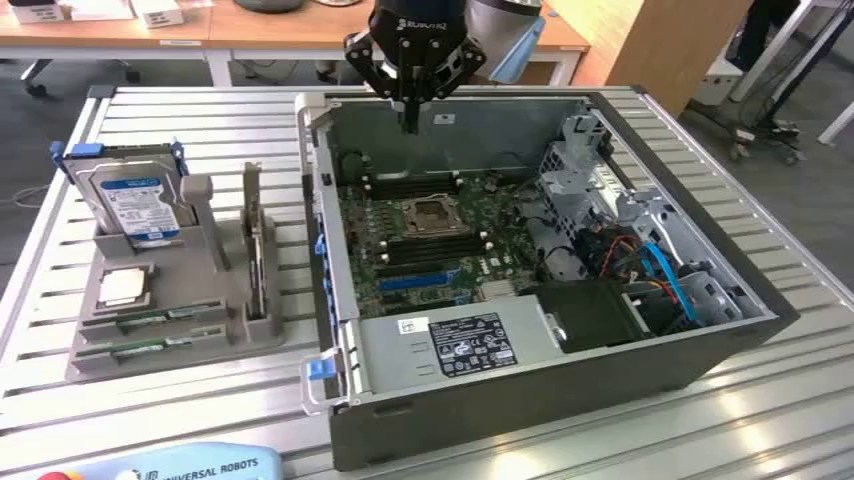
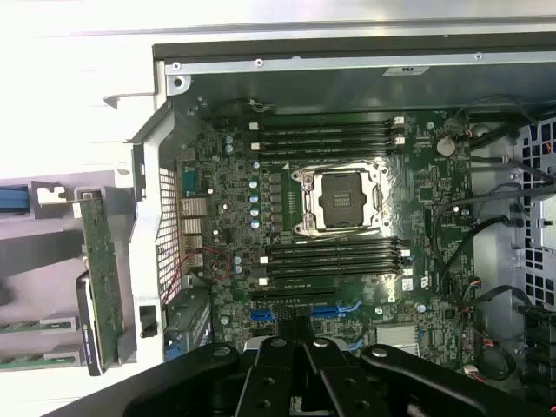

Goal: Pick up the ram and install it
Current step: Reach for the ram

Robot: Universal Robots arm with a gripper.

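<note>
Slatted metal counter [image 1: 774,400] carries an open computer case [image 1: 534,390] with a gray holder [image 1: 267,325] beside it. The end effector [image 1: 410,112] hangs over the case's motherboard, fingers pressed together, holding nothing. The ram [image 1: 170,317] stands on edge in the holder, well apart from it.

gripper [image 1: 410,122] points straight down, jaws pressed together, apparently nothing held between them

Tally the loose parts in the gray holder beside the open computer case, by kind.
Hard drive: 1
Processor chip: 1
Ram sticks: 2
Upright circuit card: 1
Total: 5
</note>
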